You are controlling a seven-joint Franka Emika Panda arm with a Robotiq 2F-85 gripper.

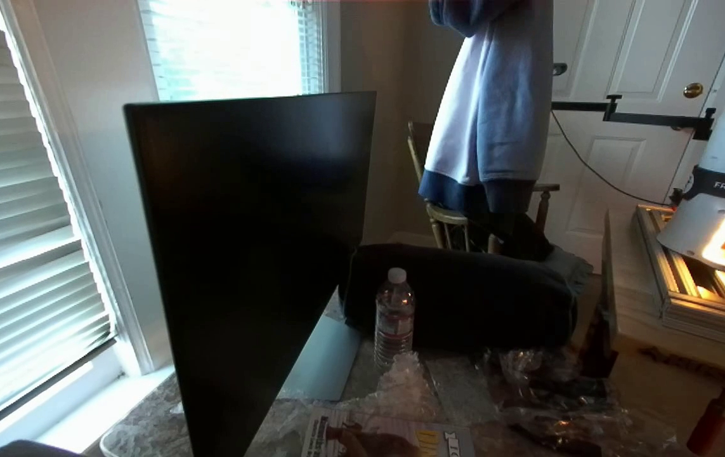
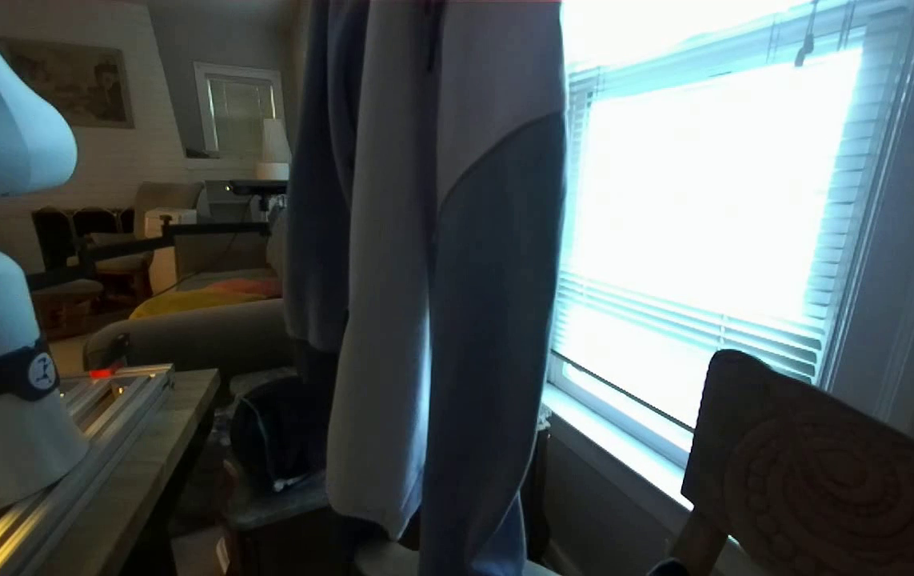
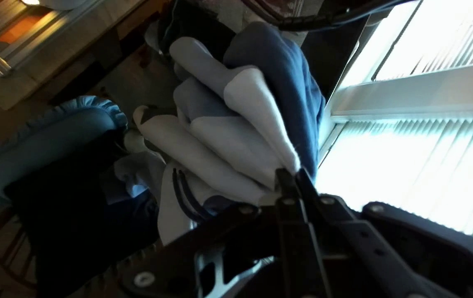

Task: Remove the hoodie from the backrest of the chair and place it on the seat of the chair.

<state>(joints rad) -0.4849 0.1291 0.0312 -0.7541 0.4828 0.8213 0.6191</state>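
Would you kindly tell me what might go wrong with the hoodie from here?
The hand seems to pinch just a small fold of the hoodie, so its hanging weight might pull it free. In an exterior view, its lower edge overlaps the chair; contact is unclear, but it could snag on the armrest.

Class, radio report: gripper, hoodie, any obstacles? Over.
Gripper pinching hoodie. Hoodie hanging, not yet laid down. Possible snag: dark mass by ruffled blue cushion.
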